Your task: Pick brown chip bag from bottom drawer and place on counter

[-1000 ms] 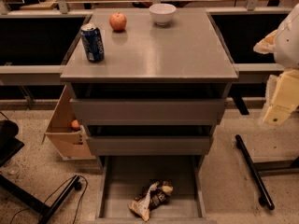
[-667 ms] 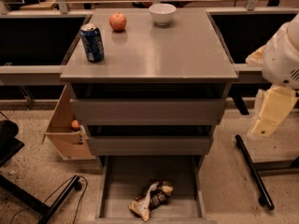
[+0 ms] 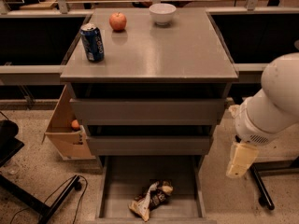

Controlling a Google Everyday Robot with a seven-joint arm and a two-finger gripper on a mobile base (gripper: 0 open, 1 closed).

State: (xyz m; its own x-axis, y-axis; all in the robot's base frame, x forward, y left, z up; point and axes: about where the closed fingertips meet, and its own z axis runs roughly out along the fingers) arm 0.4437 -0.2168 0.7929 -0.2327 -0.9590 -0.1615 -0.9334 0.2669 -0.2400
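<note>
The brown chip bag (image 3: 152,199) lies crumpled on the floor of the bottom drawer (image 3: 121,183), which is pulled open. The two grey drawers above it are closed. The counter (image 3: 159,50) is the flat grey top of the cabinet. My gripper (image 3: 240,161) is the cream-coloured end of the white arm (image 3: 273,101). It hangs to the right of the cabinet, outside it, at about the height of the drawer front above the open one. It is above and to the right of the bag and apart from it.
A blue soda can (image 3: 92,42), a red apple (image 3: 117,21) and a white bowl (image 3: 162,13) stand on the counter. A cardboard box (image 3: 65,132) sits left of the cabinet. Black stand legs (image 3: 260,190) are at the right, and a black base with cable (image 3: 44,204) at the left.
The arm has swung down and to the left, bringing my gripper from beside the top drawer to beside the lower drawers. The bag and the counter items have not moved.
</note>
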